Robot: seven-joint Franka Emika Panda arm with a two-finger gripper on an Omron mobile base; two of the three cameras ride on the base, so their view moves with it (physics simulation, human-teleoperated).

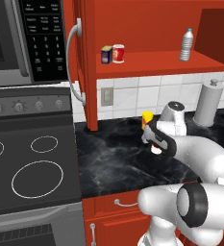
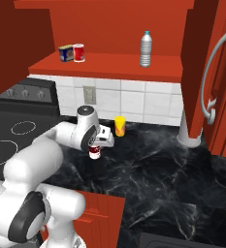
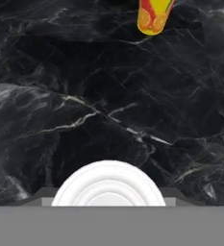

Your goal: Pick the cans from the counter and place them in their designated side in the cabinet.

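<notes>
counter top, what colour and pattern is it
Black with white marble-like veining on the counter; the hand view shows it best.

Only the microwave keypad's digits could be read. The microwave keypad point(image 1: 42, 33), left of the cabinet point(image 1: 132, 29), carried rows of white digits, and other marks too small to make out. The red can's point(image 1: 118, 53) yellowish label on the cabinet shelf and the yellow cup's point(image 3: 153, 17) fruit print showed no legible words.

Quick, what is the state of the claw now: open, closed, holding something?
Claw: closed on the dark maroon can, which is at the counter.
</notes>
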